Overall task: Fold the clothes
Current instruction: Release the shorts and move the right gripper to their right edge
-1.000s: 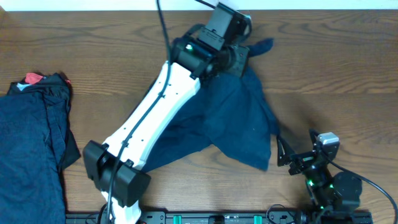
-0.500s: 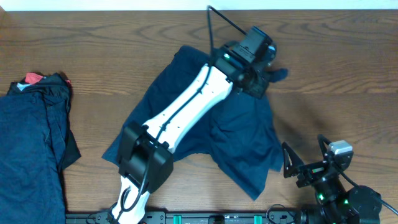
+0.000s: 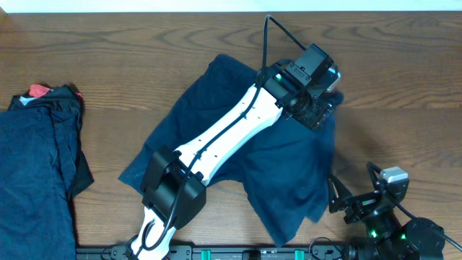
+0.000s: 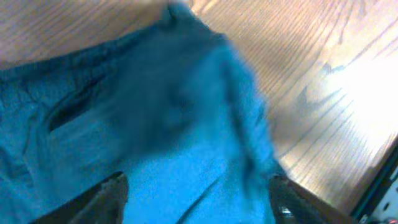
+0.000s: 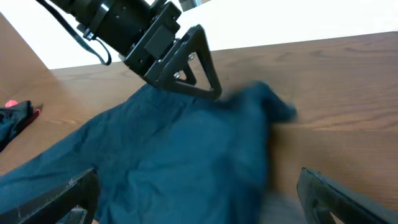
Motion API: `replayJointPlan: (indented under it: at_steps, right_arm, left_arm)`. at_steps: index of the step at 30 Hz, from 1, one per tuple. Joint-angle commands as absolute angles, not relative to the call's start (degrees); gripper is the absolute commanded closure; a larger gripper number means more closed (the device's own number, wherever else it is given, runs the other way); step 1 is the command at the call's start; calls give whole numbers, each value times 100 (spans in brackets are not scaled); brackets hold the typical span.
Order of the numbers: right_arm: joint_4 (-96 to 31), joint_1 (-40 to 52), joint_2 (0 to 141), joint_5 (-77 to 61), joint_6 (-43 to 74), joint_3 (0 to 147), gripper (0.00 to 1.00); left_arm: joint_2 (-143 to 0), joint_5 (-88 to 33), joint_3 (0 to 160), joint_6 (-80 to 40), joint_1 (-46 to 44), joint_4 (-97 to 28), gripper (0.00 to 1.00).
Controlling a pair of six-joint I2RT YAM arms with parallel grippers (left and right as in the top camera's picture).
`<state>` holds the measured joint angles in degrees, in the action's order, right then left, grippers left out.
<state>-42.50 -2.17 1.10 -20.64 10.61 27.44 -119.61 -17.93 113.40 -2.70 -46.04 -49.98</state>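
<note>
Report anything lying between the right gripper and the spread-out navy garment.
Nothing visible does. The navy garment has its near edge right in front of the open right gripper. The left arm stretches over the garment's middle, farther back.

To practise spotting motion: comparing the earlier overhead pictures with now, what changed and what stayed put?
The left gripper swept rightward, dragging the navy garment out flatter, and its jaws now stand open, the cloth's corner let go. The right gripper stayed open at the near edge, barely shifting; the pile of clothes at the left did not move.
</note>
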Motion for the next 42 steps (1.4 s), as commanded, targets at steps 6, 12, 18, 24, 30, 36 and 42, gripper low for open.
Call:
replayJointPlan:
  at_steps: [6, 12, 18, 24, 30, 36, 42]
  right_arm:
    - [-4423, -217, 115, -2519, 1009, 2845, 1]
    - [-4978, -217, 231, -2617, 1131, 2845, 1]
    - [-4925, -217, 797, -2617, 1584, 2845, 1]
    - [-4711, -217, 1684, -2617, 1581, 2851, 1]
    - [-4665, -217, 2851, -2502, 1496, 3301, 1]
    - [-5083, -217, 4224, -2375, 1138, 4298, 1]
    - [-5607, -217, 5398, -2383, 797, 4998, 1]
  left_arm:
    - [-11522, -1837, 11437, -416, -3942, -5022, 2]
    - [-11087, -1868, 11434, -849, -3022, -5548, 2]
    - [-10991, -1883, 11415, -845, -2080, -6713, 19]
    - [-10989, -1883, 10868, -821, -1592, -7238, 48]
    - [-10794, -1883, 9544, -991, -1675, -6772, 55]
    - [-9795, -1883, 7579, -1712, -1734, -5443, 55]
    - [-8383, -1553, 6202, -2298, -1732, -4930, 54]
